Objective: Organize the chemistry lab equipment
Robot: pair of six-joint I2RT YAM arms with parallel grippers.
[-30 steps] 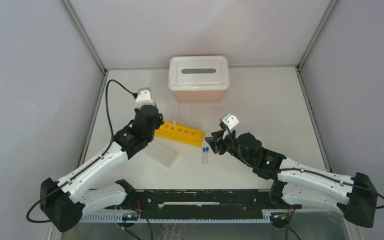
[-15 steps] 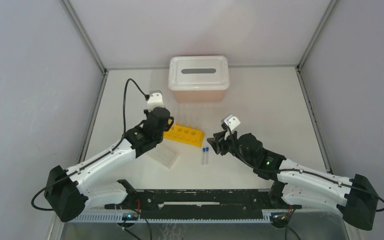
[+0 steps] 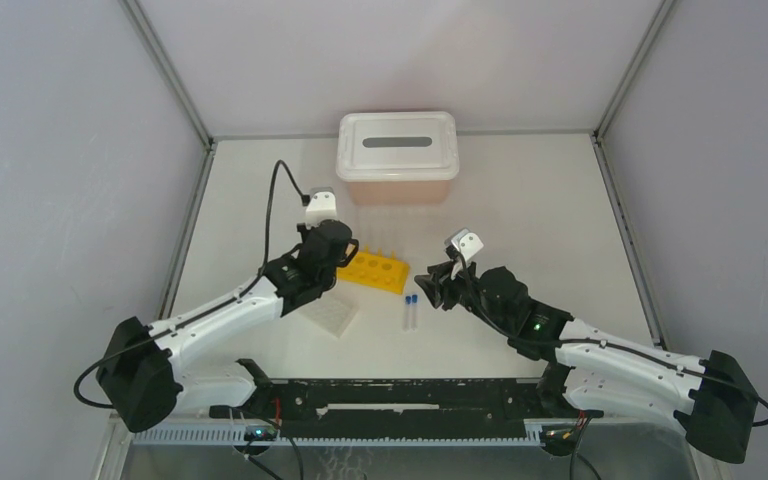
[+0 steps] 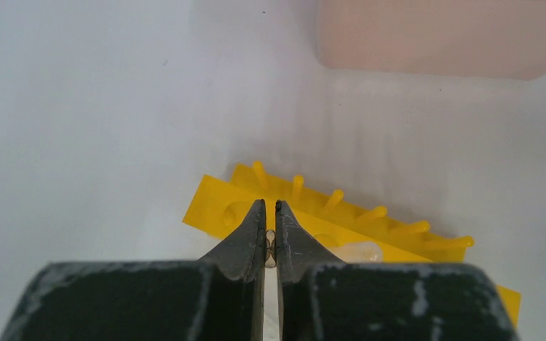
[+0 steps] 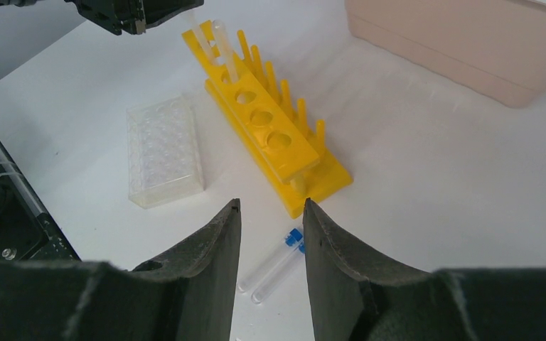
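Since a second ago the left tool [image 4: 271, 207] has swung right and slightly nearer, from just off the left end of the yellow tube rack [image 3: 378, 271] to a spot directly over that end, while the right arm has hardly shifted. Its jaws stand almost together, pinching a thin clear tube [image 4: 271, 249] that shows only as a pale sliver between them, with the rack's first holes and its row of pegs right below. I judge that the tube is being lined up for a drop into one of the left-hand holes, so the placing step is close but not yet done. The right tool [image 5: 270, 206] hangs with its jaws apart and nothing between them, just right of the two blue-capped vials [image 5: 277, 263], which lie side by side on the bench [image 3: 520, 220] a little nearer than the rack's right end. These look like the next items to collect. The well plate [image 3: 328, 315] lies flat near the rack's left end, partly under the left arm. The pink box [image 3: 397, 160] sits at the far side, untouched.
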